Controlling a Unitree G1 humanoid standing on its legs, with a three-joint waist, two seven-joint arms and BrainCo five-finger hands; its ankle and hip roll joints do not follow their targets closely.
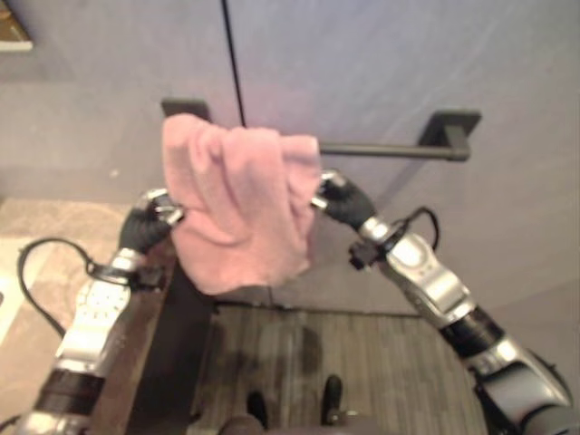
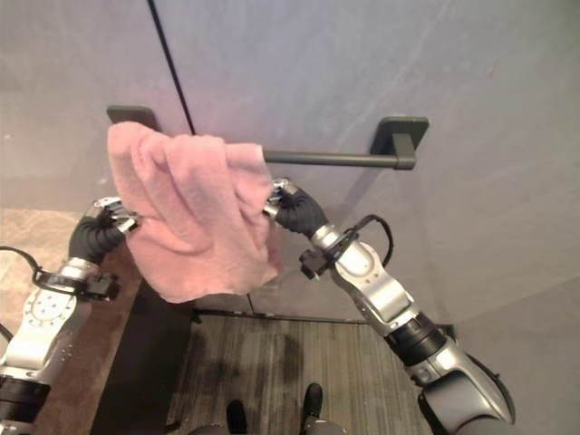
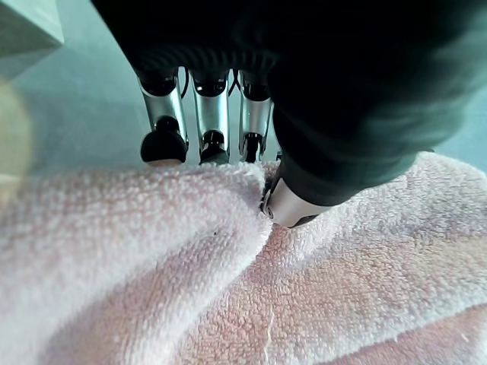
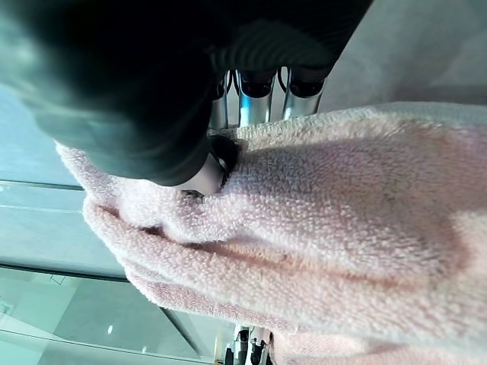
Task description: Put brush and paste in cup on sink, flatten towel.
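Pink towel [image 1: 240,204] bunched at left end of dark bar [image 1: 390,149], frame centre. Left hand [image 1: 152,220] pinches its left edge, right hand [image 1: 337,198] its right edge. Advice: draw edges apart evenly along bar, keep pinch firm.

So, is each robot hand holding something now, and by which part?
Yes, the pink towel on the bar. The left robot hand pinches its left edge; the right robot hand pinches its right edge.

I see a pink towel [image 1: 243,204] of rough, looped terry cloth over a matt black metal rail [image 1: 381,149] on a smooth grey wall [image 1: 381,54].
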